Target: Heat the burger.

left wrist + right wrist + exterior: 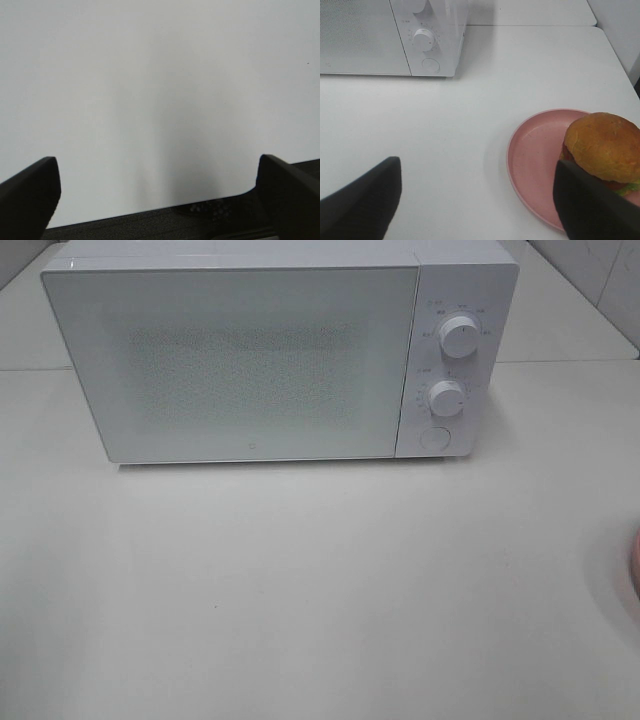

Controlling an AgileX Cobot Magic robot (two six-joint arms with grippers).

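The burger (605,145), with a golden-brown bun and dark and green layers, sits on a pink plate (535,160) on the white table; only the right wrist view shows it. In the high view just a pink sliver of the plate (636,555) shows at the right edge. The white microwave (270,350) stands at the back with its door shut; it also shows in the right wrist view (390,35). My right gripper (477,200) is open above the table, one finger (592,205) overlapping the plate's near side. My left gripper (157,190) is open over bare table.
The microwave has two knobs (458,337) and a round button (434,437) on its right panel. The white table (300,590) stretches in front of it. The table's near edge and dark floor (150,225) show in the left wrist view.
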